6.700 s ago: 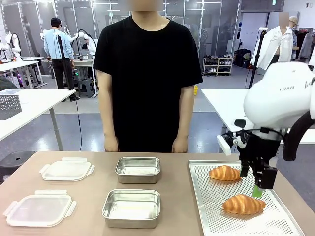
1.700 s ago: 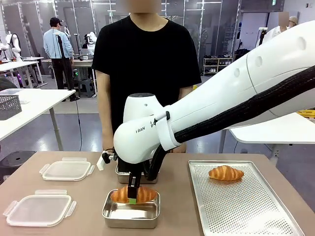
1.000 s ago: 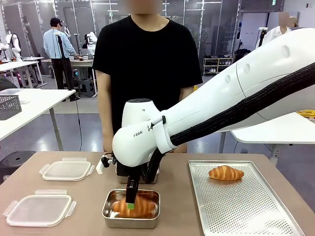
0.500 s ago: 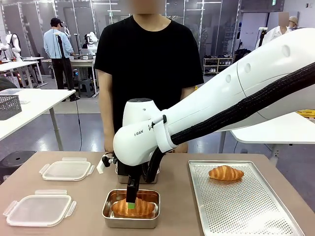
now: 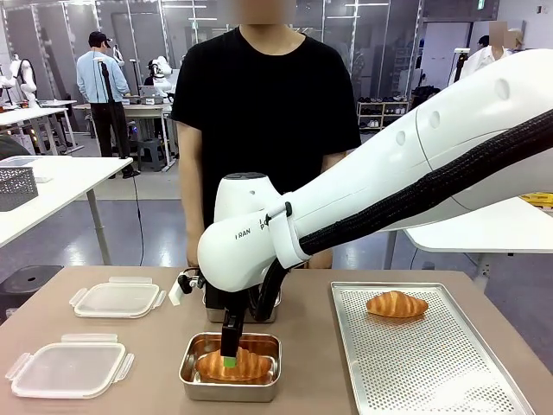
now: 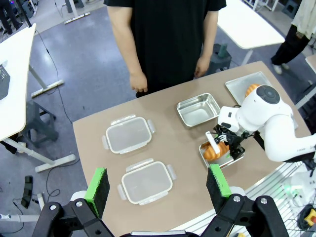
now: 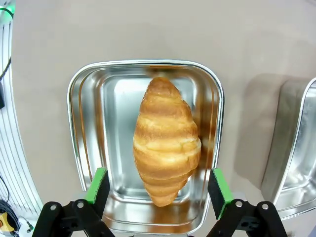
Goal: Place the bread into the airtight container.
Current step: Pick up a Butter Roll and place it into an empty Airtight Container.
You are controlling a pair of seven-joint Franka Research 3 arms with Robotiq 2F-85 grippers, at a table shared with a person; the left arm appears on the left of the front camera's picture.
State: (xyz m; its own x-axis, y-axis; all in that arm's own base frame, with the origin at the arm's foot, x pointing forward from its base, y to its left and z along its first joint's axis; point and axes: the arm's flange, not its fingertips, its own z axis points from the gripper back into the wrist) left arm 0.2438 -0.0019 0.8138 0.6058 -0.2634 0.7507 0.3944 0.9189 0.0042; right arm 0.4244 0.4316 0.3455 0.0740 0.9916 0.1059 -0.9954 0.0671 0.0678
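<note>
Brown table (image 5: 311,346): right gripper (image 7: 157,186) spread wide over croissant (image 7: 165,138) in near tin (image 7: 74,123); two croissants, two tins, two lids (image 5: 69,369).

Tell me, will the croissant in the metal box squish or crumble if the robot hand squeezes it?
Probably squishes a bit: the croissant looks puffy and layered, so it is likely soft and light. Its ridged crust might crumble under a hard pinch. It lies flat in the metal box and tapers at both ends, so it should rock rather than roll.

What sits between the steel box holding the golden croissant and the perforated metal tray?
Nothing but bare brown tabletop, seen in the front view.
</note>
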